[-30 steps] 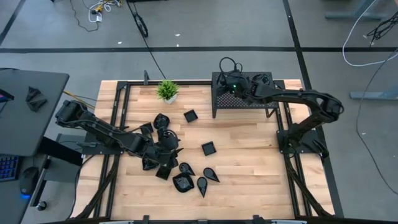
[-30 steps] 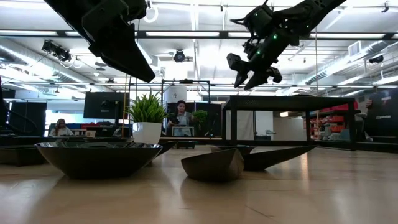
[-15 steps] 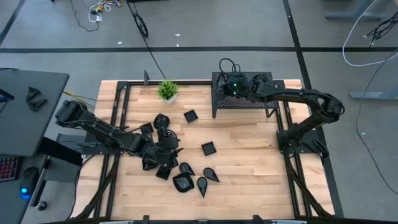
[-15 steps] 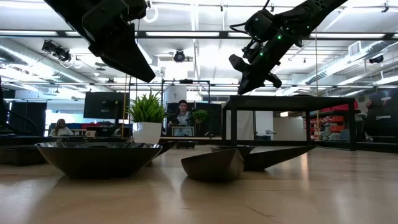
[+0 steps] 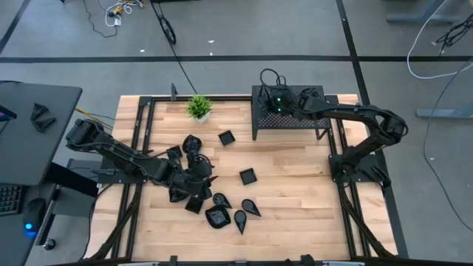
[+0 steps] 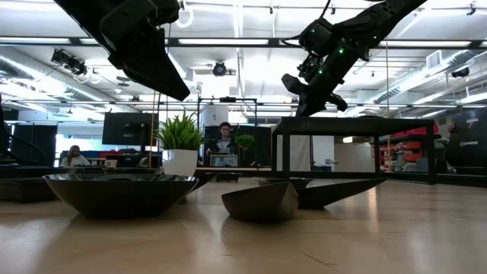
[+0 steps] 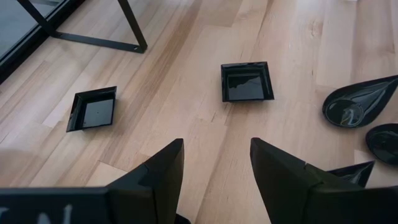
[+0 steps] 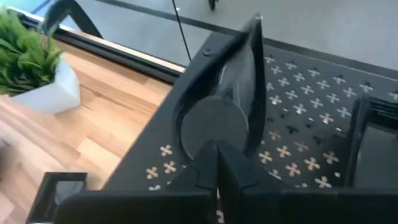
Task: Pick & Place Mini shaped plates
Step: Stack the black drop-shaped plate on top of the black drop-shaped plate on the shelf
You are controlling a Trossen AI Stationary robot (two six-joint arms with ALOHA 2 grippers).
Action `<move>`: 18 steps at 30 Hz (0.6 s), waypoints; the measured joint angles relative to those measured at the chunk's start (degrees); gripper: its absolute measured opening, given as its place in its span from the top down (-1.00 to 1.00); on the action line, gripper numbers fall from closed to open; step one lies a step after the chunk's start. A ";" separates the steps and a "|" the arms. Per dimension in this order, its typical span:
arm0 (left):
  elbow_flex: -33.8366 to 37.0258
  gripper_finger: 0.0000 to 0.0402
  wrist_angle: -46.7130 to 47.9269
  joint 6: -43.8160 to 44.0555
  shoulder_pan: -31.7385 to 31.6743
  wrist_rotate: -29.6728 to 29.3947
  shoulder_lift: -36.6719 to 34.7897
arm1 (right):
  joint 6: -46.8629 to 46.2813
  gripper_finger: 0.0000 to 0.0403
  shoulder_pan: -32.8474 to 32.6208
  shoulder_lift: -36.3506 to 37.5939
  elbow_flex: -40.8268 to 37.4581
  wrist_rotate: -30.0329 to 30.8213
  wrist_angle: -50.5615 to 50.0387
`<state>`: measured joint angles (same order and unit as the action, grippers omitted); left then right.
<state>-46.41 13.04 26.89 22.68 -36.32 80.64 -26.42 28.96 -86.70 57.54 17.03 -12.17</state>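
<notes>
The right gripper point(image 5: 275, 102) sat over the near-left corner of the black perforated rack point(image 5: 314, 117), jaws pinched fully together. In the right wrist view a teardrop plate point(image 8: 221, 106) lay on the rack just beyond the fingertips; whether its rim was actually caught between them could not be made out.

Over on the other side, the left gripper point(image 5: 201, 177) hovered above the cluster of mini shaped plates point(image 5: 222, 210), its jaws standing apart with nothing between them. Two square plates point(image 7: 247, 81) lay flat on the wood ahead of it, well apart from each other.

The danger? If the right jaws had closed on nothing, or only on a sliver of that glossy rim, a lift might leave the plate behind or let it slide off the rack's edge to the table below. On the left, the plates sat crowded; a descent there could nudge a neighbour and skew the target.

The table point(image 5: 295, 185) was pale wood planking, matte, inside a black frame, with a small potted plant point(image 5: 198, 108) at the far edge. Beyond it, an open office: ceiling strip lights, monitors, and a person point(image 6: 221, 144) seated in the background.
</notes>
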 joint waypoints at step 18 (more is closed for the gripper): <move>0.00 0.04 0.04 -0.11 0.00 -0.01 0.00 | 3.17 0.98 -1.24 -0.30 0.01 -0.16 5.80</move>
<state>-46.41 13.07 26.79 22.68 -36.33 80.64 -23.24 27.73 -87.00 57.55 16.87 -6.37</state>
